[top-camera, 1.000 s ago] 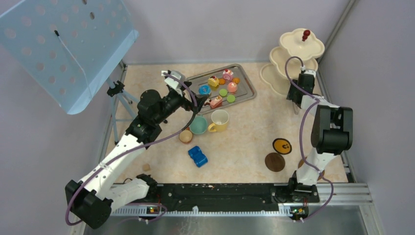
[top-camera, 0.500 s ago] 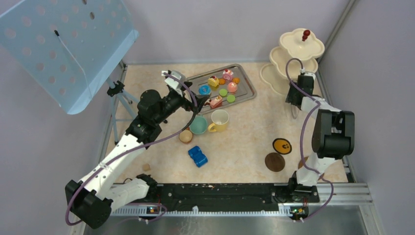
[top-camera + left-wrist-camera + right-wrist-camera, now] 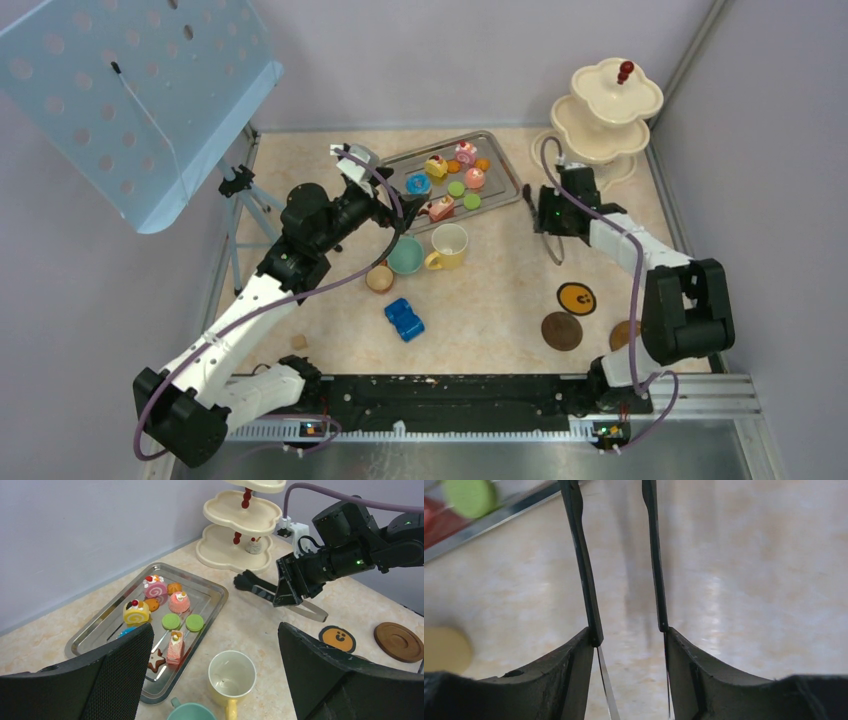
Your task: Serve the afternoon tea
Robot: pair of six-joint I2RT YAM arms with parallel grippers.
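I log right arm [image 3: 640, 252] folded inward, right gripper [image 3: 548, 212] clamped on tongs [image 3: 260, 586] — left gripper [image 3: 215, 630] fingers wide apart over tray [image 3: 216, 599] holding cakes [image 3: 155, 587], macarons [image 3: 171, 622].

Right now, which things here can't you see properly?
Tongs: tips cut off by the top edge, right wrist view.
Green sweet: blurred and cut off, same view.
Teal cup: cut by the bottom edge, left wrist view.
Third coaster: partly behind the right arm, top view.
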